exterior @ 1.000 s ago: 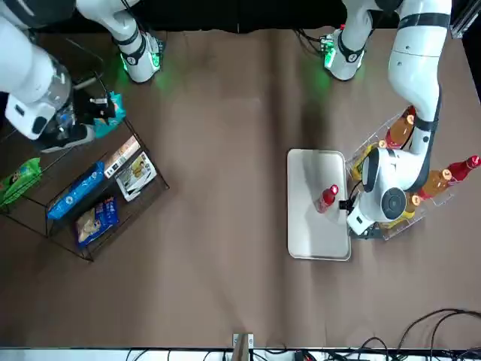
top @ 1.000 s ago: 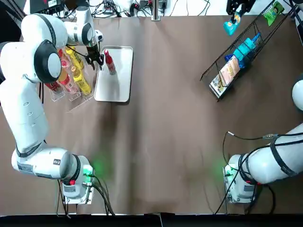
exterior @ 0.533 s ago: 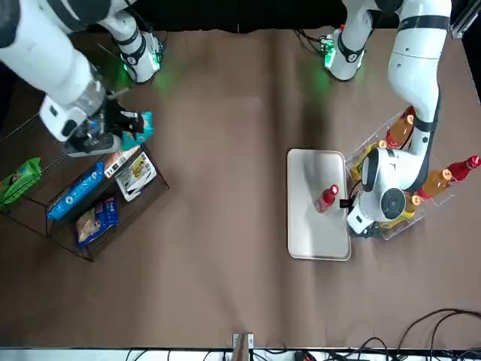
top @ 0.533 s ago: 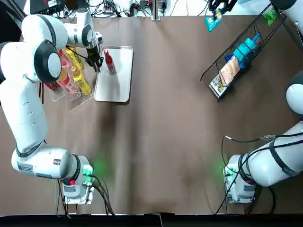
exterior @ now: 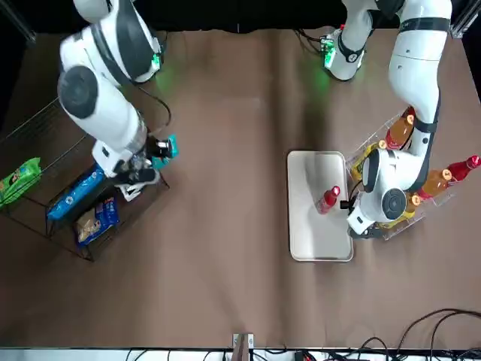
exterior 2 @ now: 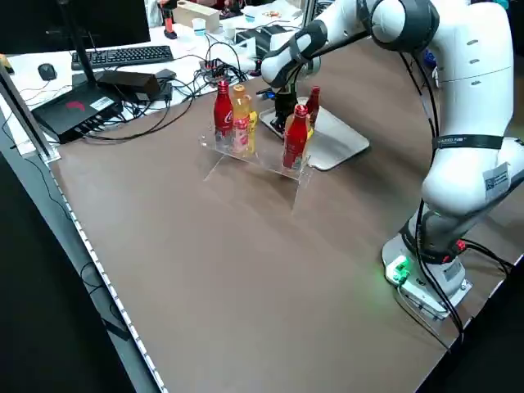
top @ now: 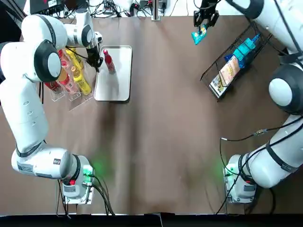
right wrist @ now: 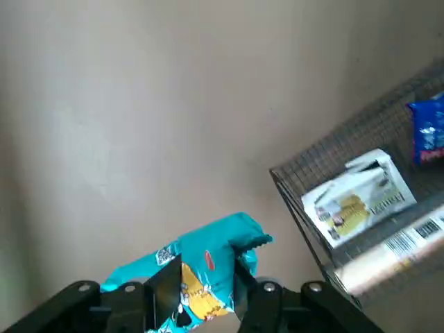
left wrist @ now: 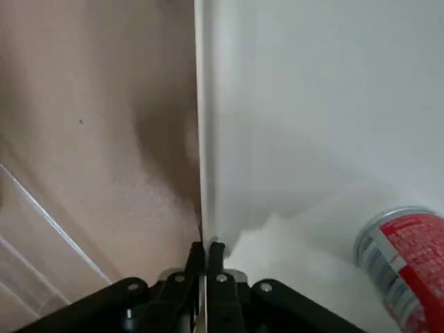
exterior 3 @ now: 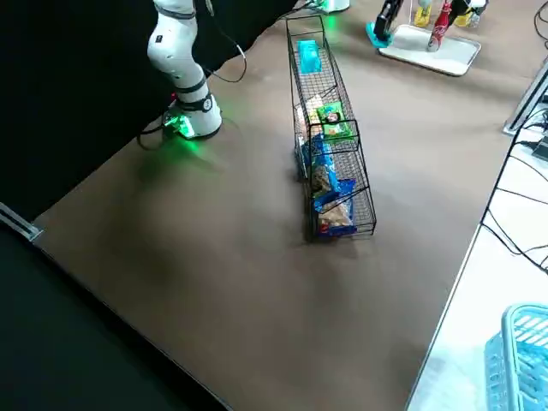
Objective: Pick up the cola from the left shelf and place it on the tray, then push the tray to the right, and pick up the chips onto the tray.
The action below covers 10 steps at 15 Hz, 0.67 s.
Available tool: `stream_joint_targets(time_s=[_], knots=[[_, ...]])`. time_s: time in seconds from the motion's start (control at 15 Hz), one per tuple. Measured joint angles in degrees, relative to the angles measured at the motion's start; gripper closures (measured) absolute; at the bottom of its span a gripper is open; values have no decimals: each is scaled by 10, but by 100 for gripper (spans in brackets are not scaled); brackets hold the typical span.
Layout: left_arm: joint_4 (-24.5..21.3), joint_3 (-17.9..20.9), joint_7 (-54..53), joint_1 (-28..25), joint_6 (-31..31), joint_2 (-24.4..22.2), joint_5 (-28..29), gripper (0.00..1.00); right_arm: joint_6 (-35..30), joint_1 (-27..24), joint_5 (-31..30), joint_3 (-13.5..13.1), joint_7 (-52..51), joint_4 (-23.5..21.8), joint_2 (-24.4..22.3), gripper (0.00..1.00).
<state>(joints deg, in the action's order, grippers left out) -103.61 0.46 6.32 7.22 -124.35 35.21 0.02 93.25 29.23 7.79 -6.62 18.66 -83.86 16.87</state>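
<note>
The red cola bottle (top: 108,60) stands upright on the grey tray (top: 116,82) at the back left. My left gripper (top: 96,61) is shut, its fingertips together against the tray's left rim (left wrist: 202,139), with the cola (left wrist: 402,257) just beyond it. My right gripper (top: 204,19) is shut on a teal chips bag (top: 199,34) and holds it in the air at the back of the table, left of the wire rack. In the right wrist view the chips bag (right wrist: 201,267) hangs pinched between the fingers, above bare tabletop. From the front, the bag (exterior: 167,147) is beside the rack's corner.
A clear shelf (top: 71,75) with red and yellow bottles stands directly left of the tray. The wire rack (top: 236,61) at the back right holds several snack packs, and a green bag (top: 273,12) lies at its far end. Brown tabletop separates tray and rack.
My right arm has carried the teal chips bag leftward, away from the wire rack and lower. The left gripper stays at the tray's left rim; tray and cola have barely moved.
</note>
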Motion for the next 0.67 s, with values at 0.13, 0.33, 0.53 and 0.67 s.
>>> stream_joint_targets(time_s=[0.13, 0.33, 0.53, 0.67], knots=[[1, 0, 0, 2, -2, 0, 0, 95, 30, 5, 0, 0, 0, 0, 19, 73], [1, -7, -1, 4, -4, 1, 0, 95, 43, 6, 2, -2, 3, 0, 40, 73], [3, -17, 6, 22, -8, 3, -3, 95, 44, 3, 3, -6, 4, 0, 48, 73], [3, -18, 19, 50, -17, 4, -23, 95, 43, 1, 4, -8, 6, 0, 53, 73]])
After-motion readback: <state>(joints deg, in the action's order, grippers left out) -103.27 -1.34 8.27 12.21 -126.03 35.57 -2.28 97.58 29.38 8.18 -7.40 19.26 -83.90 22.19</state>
